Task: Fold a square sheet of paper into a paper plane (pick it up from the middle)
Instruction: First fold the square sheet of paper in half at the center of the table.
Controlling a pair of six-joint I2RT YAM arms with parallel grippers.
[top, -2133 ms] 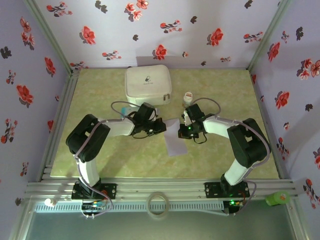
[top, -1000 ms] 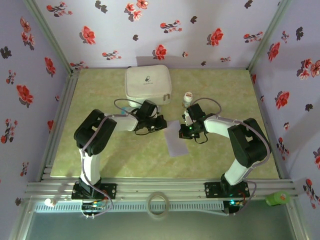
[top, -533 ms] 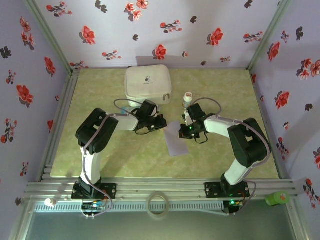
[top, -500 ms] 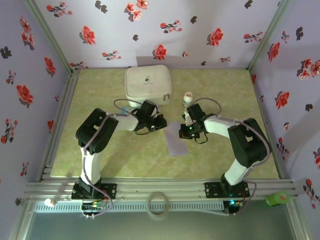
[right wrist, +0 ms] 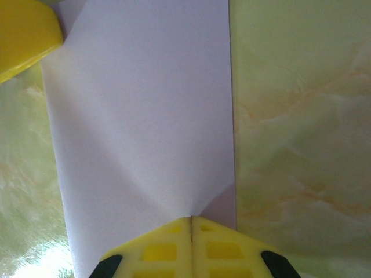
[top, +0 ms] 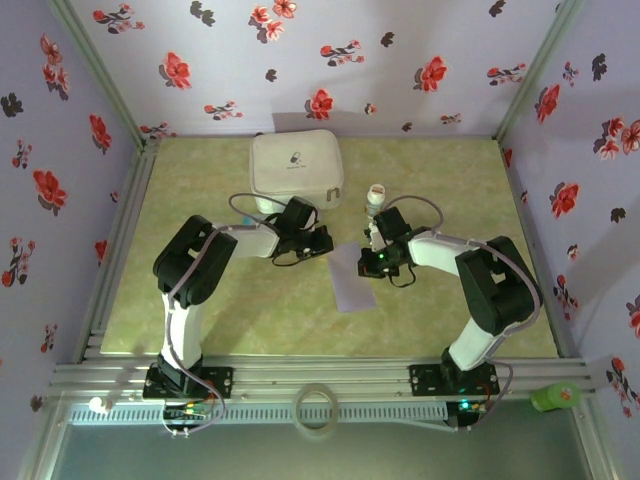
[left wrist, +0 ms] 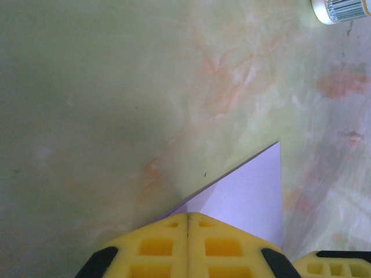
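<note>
The thin lavender paper sheet [top: 350, 285], folded narrow, lies flat on the green marbled surface [top: 200, 300], nearer than the white zip case [top: 295, 168]. Partway along its right side the right pincer [top: 364, 257] stays clamped. The left pincer [top: 322, 243], tips together on a corner [left wrist: 249, 191], has edged caseward, so the nose fold is probably only starting.

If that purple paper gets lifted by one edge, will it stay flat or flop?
Probably floppy: the lavender paper looks thin and buckles softly where the right gripper pinches it. Likely very light too, so a nudge might slide it across the smooth table.
</note>
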